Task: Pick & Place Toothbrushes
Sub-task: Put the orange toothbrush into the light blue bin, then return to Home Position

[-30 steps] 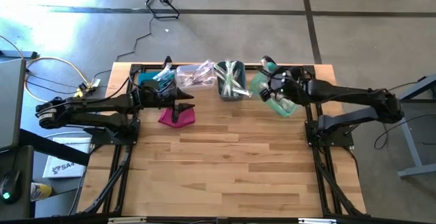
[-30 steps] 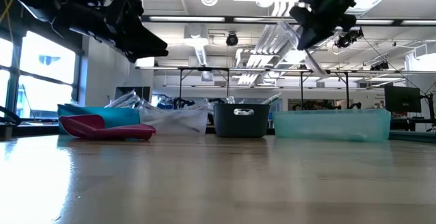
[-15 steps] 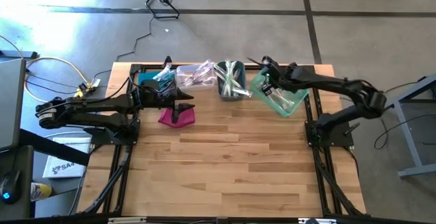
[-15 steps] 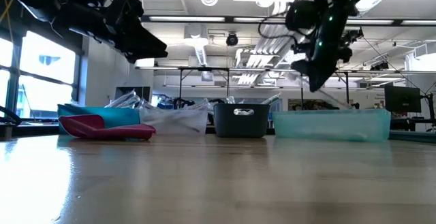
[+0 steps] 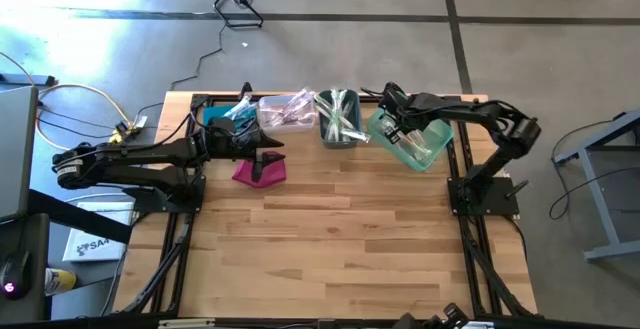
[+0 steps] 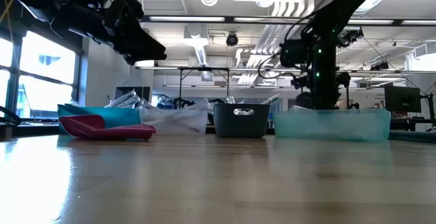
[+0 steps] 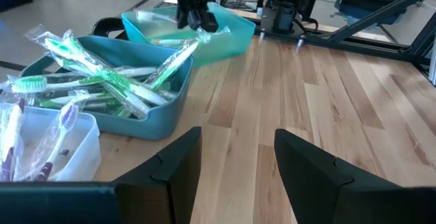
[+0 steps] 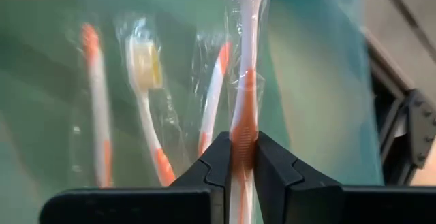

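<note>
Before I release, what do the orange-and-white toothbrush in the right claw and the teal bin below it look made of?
Orange-and-white toothbrush: glossy plastic handle, apparently sealed in clear crinkled film.
Translucent teal bin: probably smooth plastic, since light passes through its walls.

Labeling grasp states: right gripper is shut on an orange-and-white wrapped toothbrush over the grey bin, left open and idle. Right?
Wrong bin. The right gripper is shut on the orange-and-white wrapped toothbrush over the teal bin, not the grey bin; the high and right wrist views show it. The left gripper is open and idle.

A lab or workshop: ceiling strip lights [image 6: 204,18], a monitor [image 6: 402,100] (far right), concrete floor [image 5: 330,49].
</note>
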### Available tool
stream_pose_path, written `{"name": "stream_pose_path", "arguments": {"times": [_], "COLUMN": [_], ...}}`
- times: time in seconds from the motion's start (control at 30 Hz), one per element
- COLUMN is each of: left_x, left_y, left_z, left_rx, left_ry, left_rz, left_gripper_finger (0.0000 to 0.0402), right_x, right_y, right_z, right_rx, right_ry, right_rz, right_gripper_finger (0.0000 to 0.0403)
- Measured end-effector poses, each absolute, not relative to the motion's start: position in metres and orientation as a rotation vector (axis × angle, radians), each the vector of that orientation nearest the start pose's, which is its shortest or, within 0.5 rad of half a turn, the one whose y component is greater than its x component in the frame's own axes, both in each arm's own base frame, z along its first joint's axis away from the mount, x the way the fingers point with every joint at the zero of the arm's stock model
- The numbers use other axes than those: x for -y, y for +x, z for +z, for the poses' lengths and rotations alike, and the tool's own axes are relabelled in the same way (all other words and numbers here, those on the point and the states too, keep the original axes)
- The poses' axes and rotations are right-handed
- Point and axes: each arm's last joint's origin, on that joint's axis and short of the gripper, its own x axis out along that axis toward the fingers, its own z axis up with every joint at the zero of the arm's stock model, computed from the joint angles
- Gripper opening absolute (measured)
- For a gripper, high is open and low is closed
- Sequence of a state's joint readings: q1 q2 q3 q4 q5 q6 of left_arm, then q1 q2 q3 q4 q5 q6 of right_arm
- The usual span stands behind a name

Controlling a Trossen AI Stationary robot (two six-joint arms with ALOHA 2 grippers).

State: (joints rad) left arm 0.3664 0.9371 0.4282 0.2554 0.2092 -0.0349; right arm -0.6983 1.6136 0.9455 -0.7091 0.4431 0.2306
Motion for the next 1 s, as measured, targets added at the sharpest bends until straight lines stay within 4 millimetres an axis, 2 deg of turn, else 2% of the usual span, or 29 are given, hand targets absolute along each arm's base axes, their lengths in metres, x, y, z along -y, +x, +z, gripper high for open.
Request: {"name": "stream_pose_path", "arguments": {"times": [0.17,0.4,0.47,0.63,0.7,0.8,0.9,1.0], "left_x": [-0.066,-0.066,-0.066,-0.066,-0.066,-0.066,-0.066,-0.066], "left_y": [0.189,0.189,0.189,0.189,0.189,0.189,0.189,0.189], "left_z": [0.225,0.225,0.225,0.225,0.225,0.225,0.225,0.225], "left_rx": [-0.241,-0.241,-0.241,-0.241,-0.241,-0.243,-0.243,-0.244], "left_ry": [-0.107,-0.107,-0.107,-0.107,-0.107,-0.108,-0.108,-0.108], "left_rz": [0.161,0.161,0.161,0.161,0.162,0.162,0.162,0.162], "left_gripper_finger": [0.0181,0.0181,0.0181,0.0181,0.0181,0.0181,0.0181,0.0181], "right_x": [0.197,0.201,0.201,0.201,0.2,0.199,0.193,0.186], "right_y": [0.203,0.202,0.202,0.202,0.202,0.2,0.2,0.199], "right_z": [0.155,0.149,0.149,0.15,0.152,0.161,0.177,0.194], "right_rx": [-1.377,-1.378,-1.376,-1.382,-1.377,-1.341,-1.288,-1.211], "right_ry": [0.404,0.47,0.466,0.424,0.409,0.392,0.359,0.357], "right_rz": [-1.106,-1.076,-1.08,-1.109,-1.123,-1.148,-1.163,-1.153], "right_gripper_finger": [0.0032,0.0034,0.0059,0.0152,0.0179,0.0197,0.0193,0.0172]}}
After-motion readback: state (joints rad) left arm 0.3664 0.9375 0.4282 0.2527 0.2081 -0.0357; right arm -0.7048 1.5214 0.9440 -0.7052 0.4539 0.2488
